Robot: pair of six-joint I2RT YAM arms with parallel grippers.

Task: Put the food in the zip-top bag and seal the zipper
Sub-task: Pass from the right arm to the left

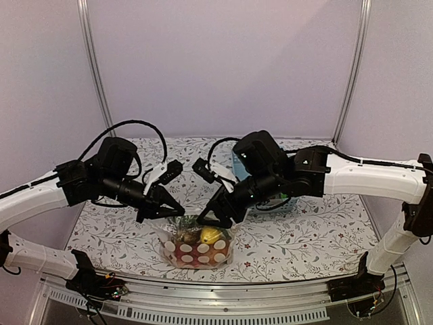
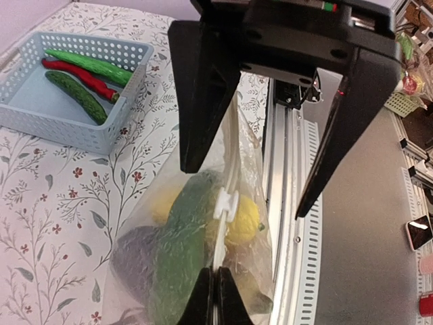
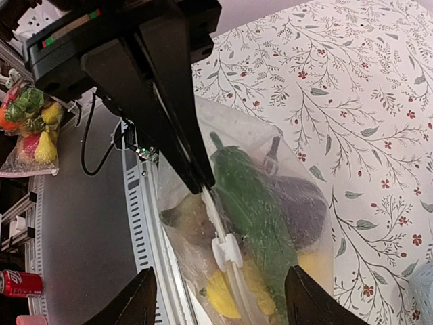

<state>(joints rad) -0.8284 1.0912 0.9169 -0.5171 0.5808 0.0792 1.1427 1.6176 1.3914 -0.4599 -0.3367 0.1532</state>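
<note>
The zip-top bag, clear with white dots, stands near the table's front edge. Through it I see food: a green cucumber, a dark purple eggplant, a yellow lemon-like piece and a brown potato. My left gripper is shut on the zipper at one end of the mouth. The white slider sits on the strip between both grippers. My right gripper is open, its fingers straddling the bag's top without touching it. Two cucumbers and a red chili lie in the basket.
The light-blue slotted basket stands behind the bag, mostly hidden by my right arm in the top view. The metal rail of the table's front edge runs right beside the bag. Bags of other produce lie off the table.
</note>
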